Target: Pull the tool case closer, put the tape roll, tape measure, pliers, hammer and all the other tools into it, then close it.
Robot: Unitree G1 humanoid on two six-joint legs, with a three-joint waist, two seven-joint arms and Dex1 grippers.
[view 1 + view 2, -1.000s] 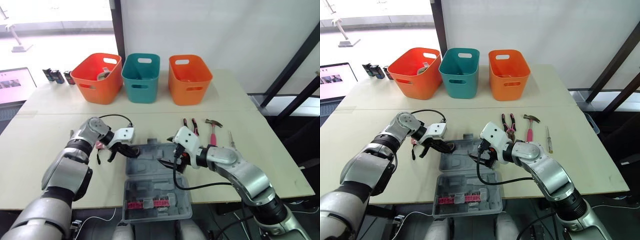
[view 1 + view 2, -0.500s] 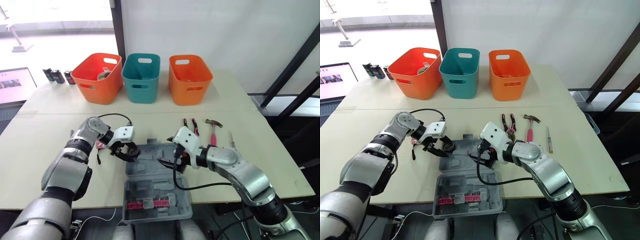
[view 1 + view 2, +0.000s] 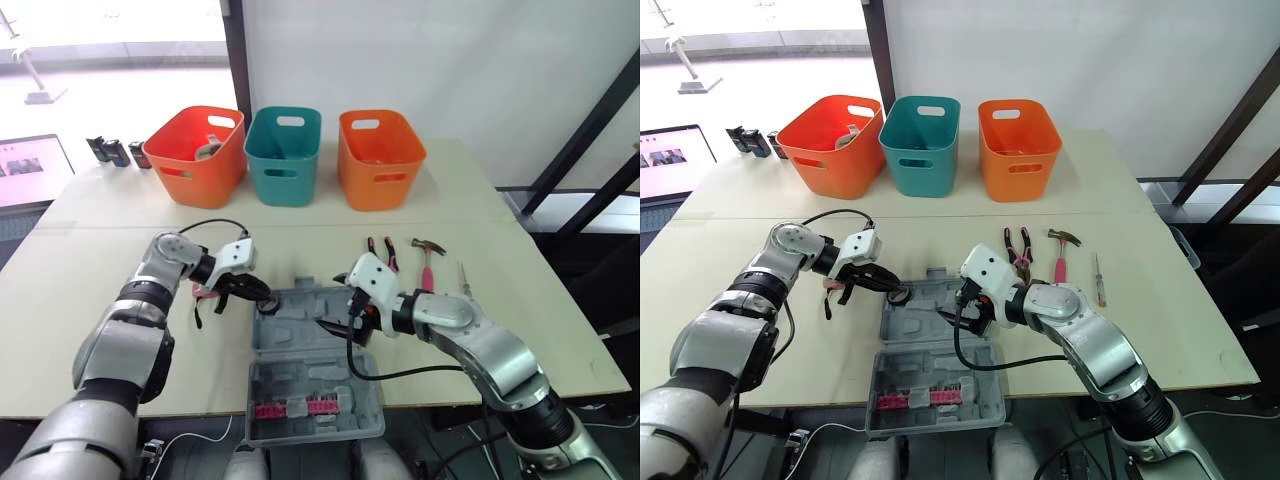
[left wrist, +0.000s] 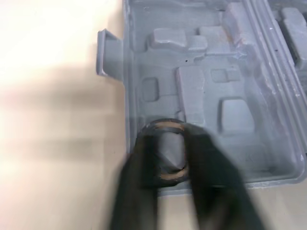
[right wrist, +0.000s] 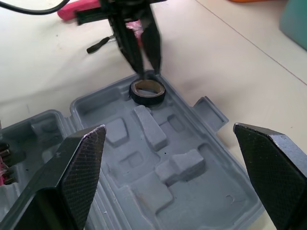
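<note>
The left arm reaches inward, and the left gripper [image 4: 170, 148] points down with its two fingers slightly open just above a tape roll [image 5: 147, 98]. The right arm bends inward, and the right gripper [image 5: 169, 128] has its fingers spread wide.

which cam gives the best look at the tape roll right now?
Right wrist view: the tape roll lies flat in the tool case, whole ring visible. In the left wrist view the left gripper covers its sides. Eye views show it small, at the case's far left corner.
</note>
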